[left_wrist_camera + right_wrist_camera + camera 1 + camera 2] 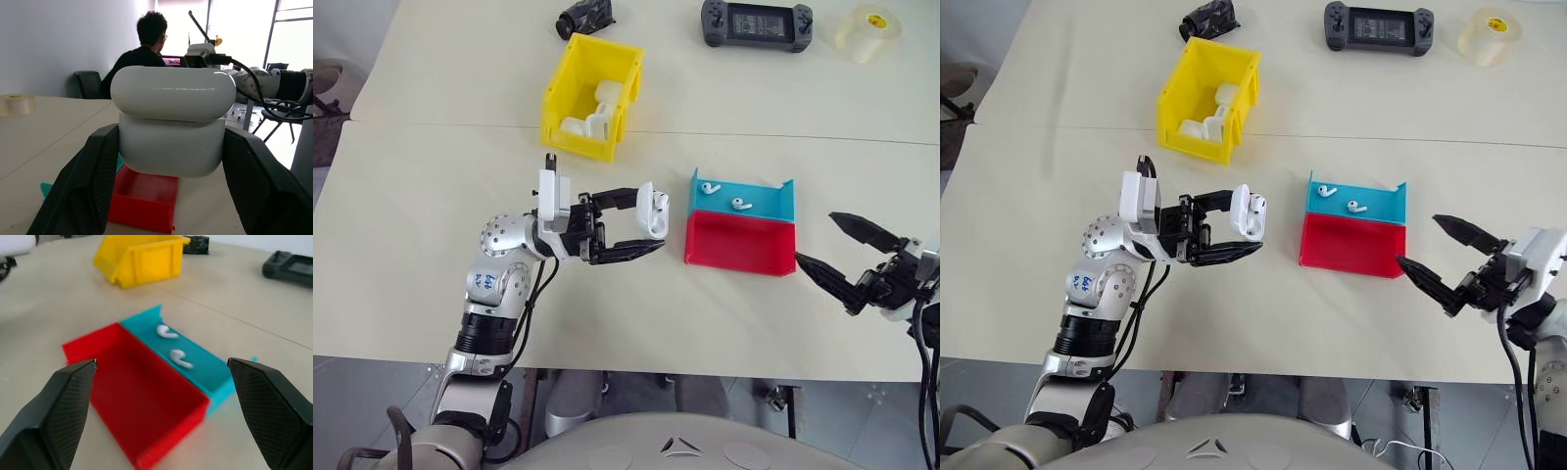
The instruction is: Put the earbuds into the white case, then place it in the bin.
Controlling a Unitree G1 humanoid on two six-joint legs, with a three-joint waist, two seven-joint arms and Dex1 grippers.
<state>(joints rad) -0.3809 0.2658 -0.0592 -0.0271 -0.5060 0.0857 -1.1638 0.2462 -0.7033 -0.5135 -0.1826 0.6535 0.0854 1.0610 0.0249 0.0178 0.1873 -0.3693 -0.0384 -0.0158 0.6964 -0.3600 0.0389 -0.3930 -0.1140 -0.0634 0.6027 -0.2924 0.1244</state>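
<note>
over the beige counter (pixel 431 196) your left gripper (pixel 651 227) clamps the white case (pixel 652 210); your right gripper (pixel 818 245) gapes wide, earbuds (pixel 724 196) lying in the blue tray (pixel 781 201).

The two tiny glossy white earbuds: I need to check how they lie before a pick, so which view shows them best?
The right wrist view: both tiny glossy white earbuds lie close and large, apart, in the shallow blue tray. Both eye views show them from above, small. The left wrist view catches just a blue sliver beside the shallow red tray.
</note>
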